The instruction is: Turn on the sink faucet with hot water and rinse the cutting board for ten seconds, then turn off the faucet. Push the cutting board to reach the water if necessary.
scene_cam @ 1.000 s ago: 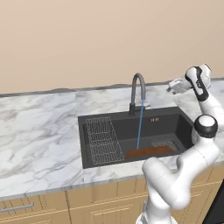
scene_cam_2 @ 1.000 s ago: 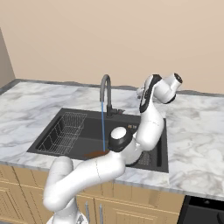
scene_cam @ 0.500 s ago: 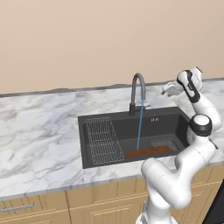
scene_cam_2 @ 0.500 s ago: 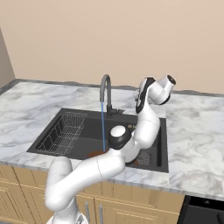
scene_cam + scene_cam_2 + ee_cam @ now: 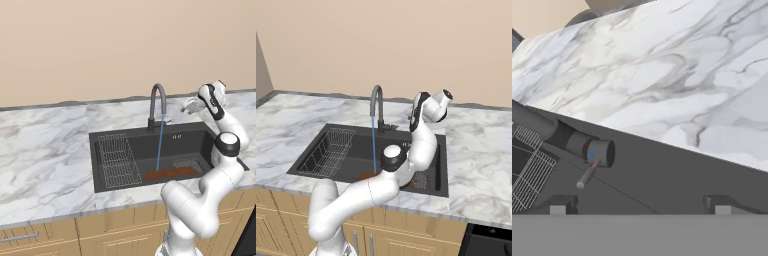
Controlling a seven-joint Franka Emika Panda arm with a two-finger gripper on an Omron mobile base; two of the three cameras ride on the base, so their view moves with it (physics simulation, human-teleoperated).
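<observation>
Here, sink faucet (image 5: pixel 156 105) lies left of end effector (image 5: pixel 191 105).

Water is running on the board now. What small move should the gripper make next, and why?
Probably ease the gripper toward the faucet's small lever to be ready to shut it off. The water lands on the cutting board in the sink, and the open gripper hangs beside the tap, apart from the lever.
</observation>
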